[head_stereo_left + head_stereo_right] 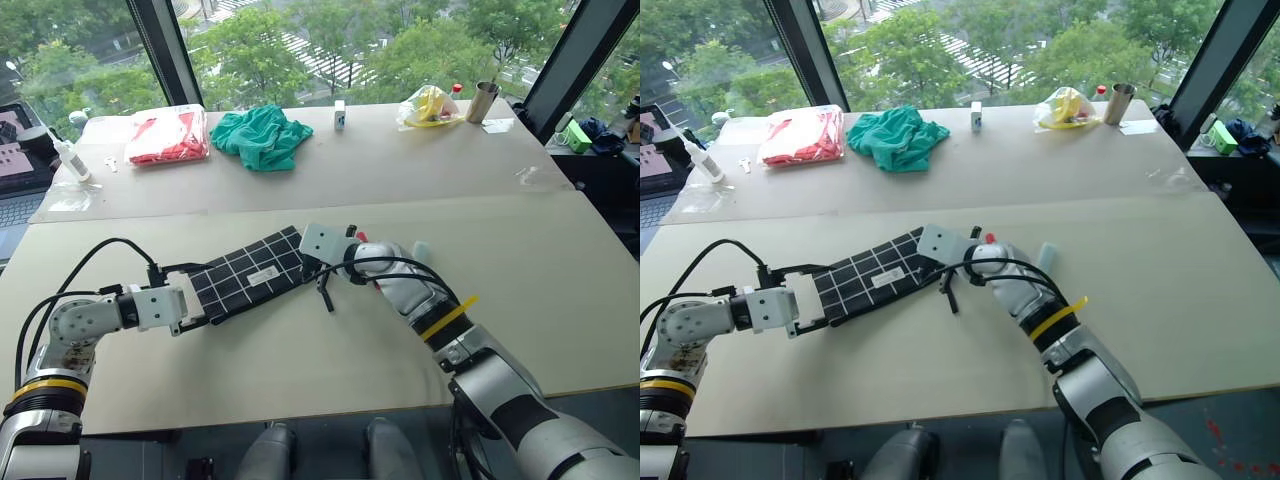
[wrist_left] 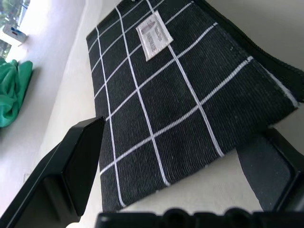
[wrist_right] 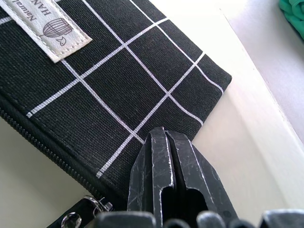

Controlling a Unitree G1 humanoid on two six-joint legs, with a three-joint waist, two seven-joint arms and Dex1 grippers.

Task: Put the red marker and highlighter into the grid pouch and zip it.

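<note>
The grid pouch [image 1: 250, 272] is held up by its right end over the near table, tilted and bent, black with white lines and a small white label [image 3: 50, 26]. My left gripper [image 2: 175, 156] is open, one finger [image 2: 71, 161] on each side of the pouch's left end. My right gripper [image 3: 166, 156] is shut, its tips pinching the pouch's right end near the zipper edge, with the thin cloth between them. The black zipper pull strap [image 1: 325, 290] hangs off that end. Behind my right hand a red tip of the red marker [image 1: 360, 237] peeks out. The pale highlighter [image 1: 1048, 255] lies just right of that hand.
On the far table lie a red-and-white plastic bag [image 1: 165, 137], a green cloth [image 1: 262, 135], a small white box [image 1: 340, 115], a yellow bag [image 1: 430, 105] and a metal cup [image 1: 485, 100]. A white bottle [image 1: 65, 155] stands far left.
</note>
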